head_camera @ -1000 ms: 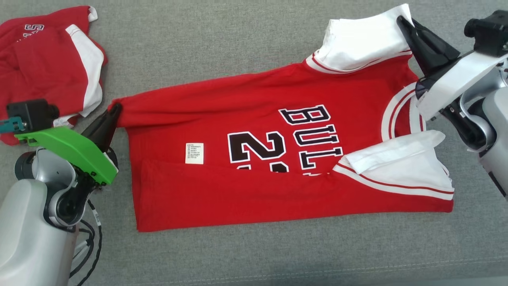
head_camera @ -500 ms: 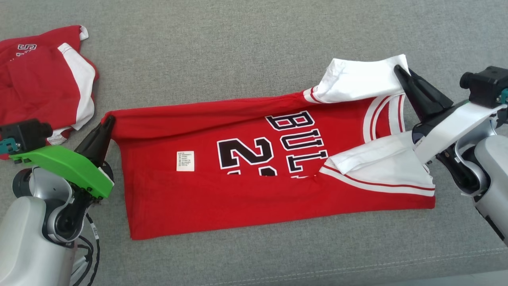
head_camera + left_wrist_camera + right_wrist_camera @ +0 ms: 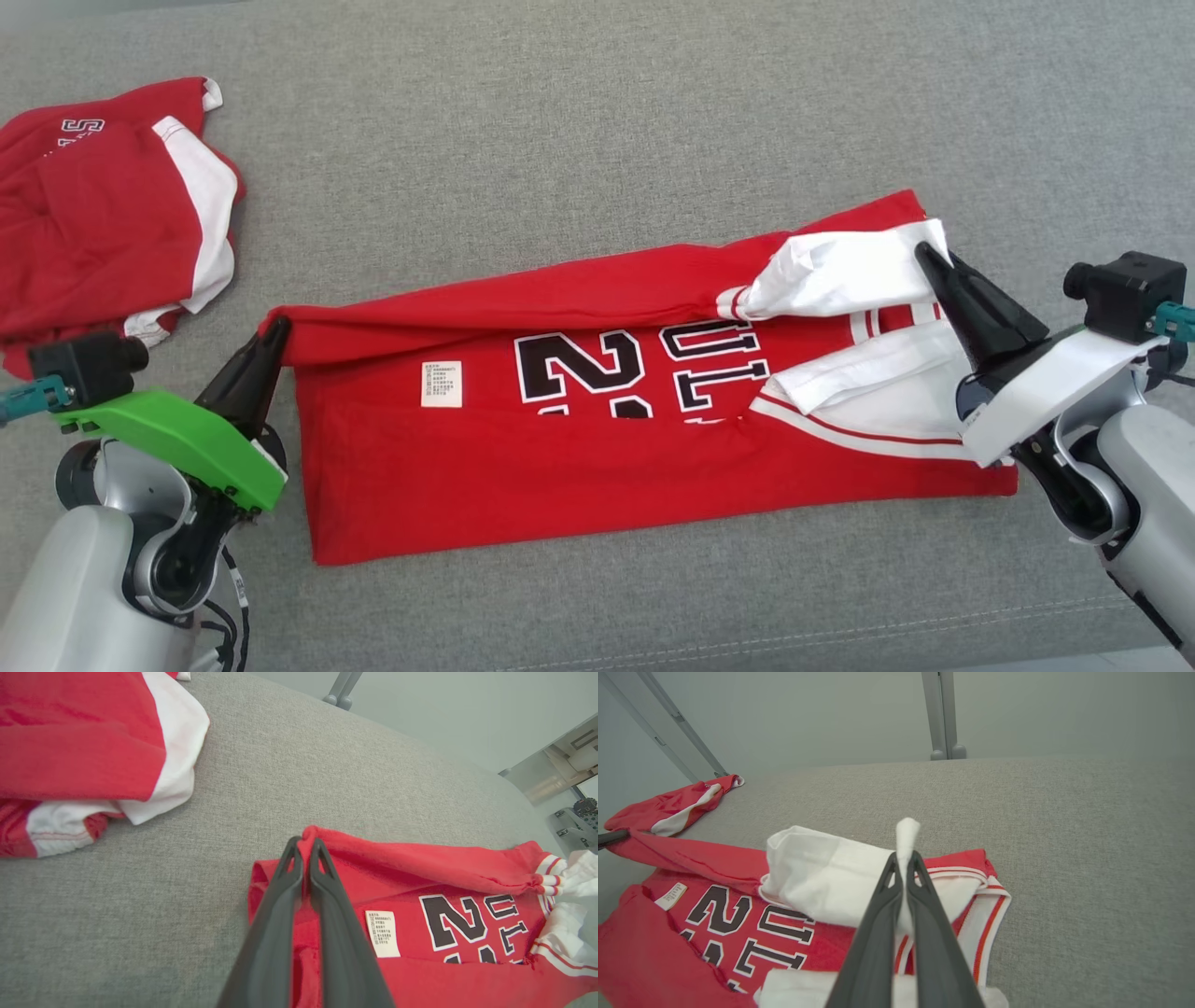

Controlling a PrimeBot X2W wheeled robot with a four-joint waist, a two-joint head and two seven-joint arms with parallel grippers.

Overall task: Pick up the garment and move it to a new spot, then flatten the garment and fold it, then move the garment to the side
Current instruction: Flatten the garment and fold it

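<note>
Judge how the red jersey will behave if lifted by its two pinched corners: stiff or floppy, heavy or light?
Probably floppy: the red jersey creases between the left gripper and right gripper. Likely light: small pinches hold up its folded edge. The white sleeve may flop loose; it hangs bunched.

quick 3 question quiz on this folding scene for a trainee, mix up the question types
1. True or false: the left gripper is shut on a corner of the red jersey.
2. What is pinched in the right gripper? A nothing; B the white sleeve of the jersey; C a hanger.
3. Fill in: the crumpled red garment lies at the upper ____ of the head view, apart from the jersey.

Key: 1 true; 2 B; 3 left.
</note>
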